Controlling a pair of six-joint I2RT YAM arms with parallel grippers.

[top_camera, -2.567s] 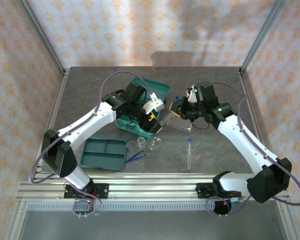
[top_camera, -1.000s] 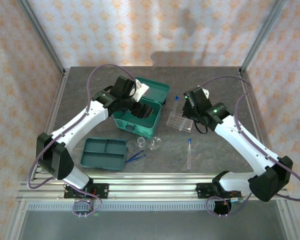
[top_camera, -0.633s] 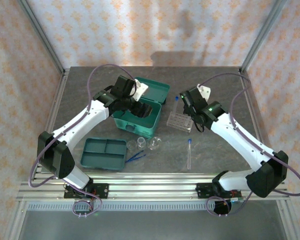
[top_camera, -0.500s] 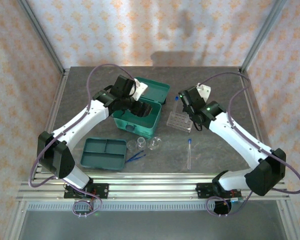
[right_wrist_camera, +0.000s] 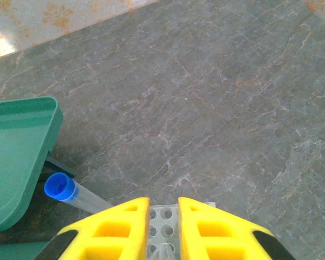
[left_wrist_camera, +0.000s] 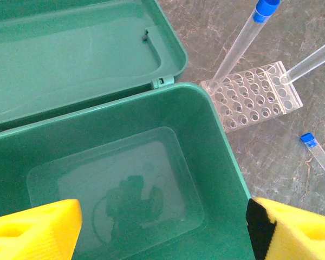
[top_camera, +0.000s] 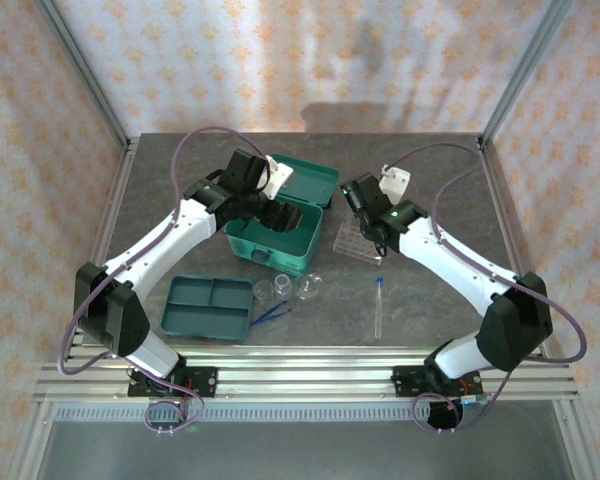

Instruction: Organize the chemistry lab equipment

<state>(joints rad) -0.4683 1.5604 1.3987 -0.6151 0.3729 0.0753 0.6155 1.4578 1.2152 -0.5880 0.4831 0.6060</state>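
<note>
Since a second earlier, the right arm had swung its wrist back and leftward, so the right gripper hung over the far edge of the rack; the left arm had not shifted.

Going from the left, one flat teal divided tray lay near the front of the grey stone-patterned table, with nothing in it. Just right of it lay one pair of blue tweezers. Behind them stood three little clear glass vessels, side by side and close together.

Further back, one teal hinged case sat open with its lid laid back. The left gripper hovered over its bare box with the yellow fingers spread wide and holding nothing.

To the right sat one small clear perforated rack, its rows of round holes showing. I counted three slim clear blue-capped test tubes. One leaned in the rack with its blue cap up. A second was held by the right gripper above the rack's right end, its top hidden from me. A third lay flat on the table, well in front of the rack.

The right gripper's fingers stood narrow, almost together, and pinched the second tube.
</note>
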